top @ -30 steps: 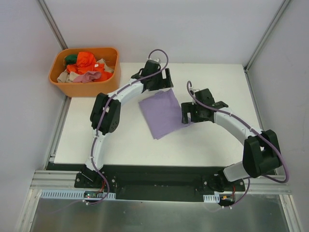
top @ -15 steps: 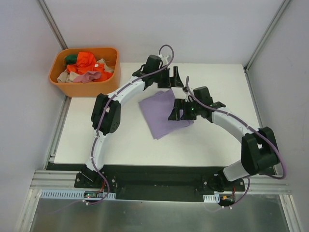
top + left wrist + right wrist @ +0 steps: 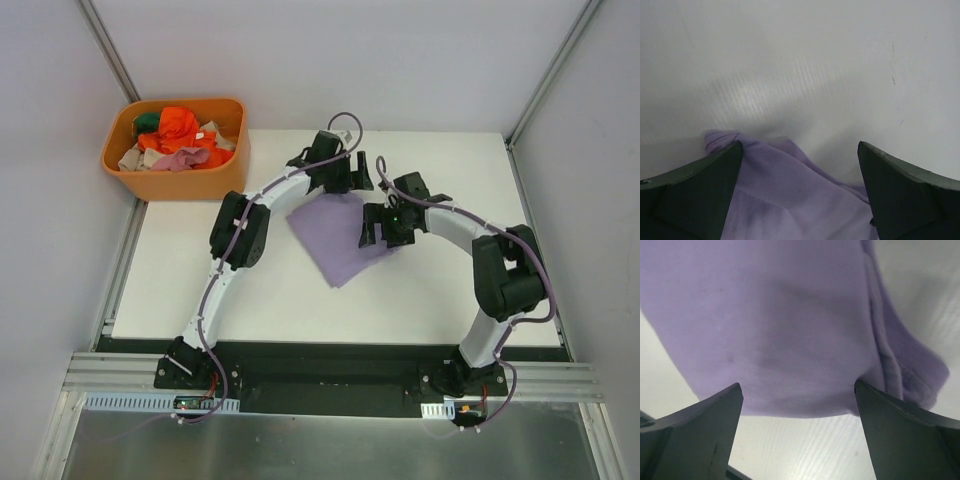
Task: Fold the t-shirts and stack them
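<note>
- The purple t-shirt point(image 3: 338, 248) lies folded mid-bench point(image 3: 450, 290), nearer the far edge.
- The left gripper point(image 3: 342, 178) sits at the shirt's far edge, its 2 fingers point(image 3: 700, 192) spread wide with cloth between them.
- The right gripper point(image 3: 377, 228) hangs over the shirt's right side, fingers likewise apart.

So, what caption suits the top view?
The left gripper and right gripper, both open, at a folded purple shirt; orange bin of clothes nearby.
</note>
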Robot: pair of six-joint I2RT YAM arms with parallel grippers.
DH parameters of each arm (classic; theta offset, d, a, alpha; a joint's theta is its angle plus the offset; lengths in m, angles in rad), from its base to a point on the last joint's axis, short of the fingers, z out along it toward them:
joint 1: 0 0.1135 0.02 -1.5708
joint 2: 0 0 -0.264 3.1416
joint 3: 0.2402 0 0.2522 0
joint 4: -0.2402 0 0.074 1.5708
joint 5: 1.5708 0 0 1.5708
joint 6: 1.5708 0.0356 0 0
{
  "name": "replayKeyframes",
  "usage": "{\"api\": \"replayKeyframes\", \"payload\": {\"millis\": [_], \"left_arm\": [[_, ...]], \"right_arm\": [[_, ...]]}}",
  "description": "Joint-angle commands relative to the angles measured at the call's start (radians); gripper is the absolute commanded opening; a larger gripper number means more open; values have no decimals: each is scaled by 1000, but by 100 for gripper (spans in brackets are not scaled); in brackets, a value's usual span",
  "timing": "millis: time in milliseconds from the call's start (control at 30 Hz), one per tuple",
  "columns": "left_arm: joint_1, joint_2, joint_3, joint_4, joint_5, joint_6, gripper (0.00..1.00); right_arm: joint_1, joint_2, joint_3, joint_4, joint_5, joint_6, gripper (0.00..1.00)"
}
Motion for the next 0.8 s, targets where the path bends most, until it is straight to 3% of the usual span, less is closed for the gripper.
{"api": "replayKeyframes", "payload": {"millis": [0, 167, 367, 533, 767], "left_arm": [[52, -32, -60, -63, -115, -35, 99], [64, -183, -280, -68, -158, -77, 99], [61, -477, -547, -68, -243, -54, 99], [55, -713, -686, -62, -366, -14, 99], [55, -930, -821, -63, -483, -3, 99]], "right_arm": [[-53, 50, 76, -80, 86, -73, 96], [-97, 111, 157, -92, 69, -109, 96], [-116, 90, 323, -158, 74, -165, 96], [-114, -207, 236, -73, 190, -173, 96], [-139, -638, -140, 125, 482, 103, 96]]}}
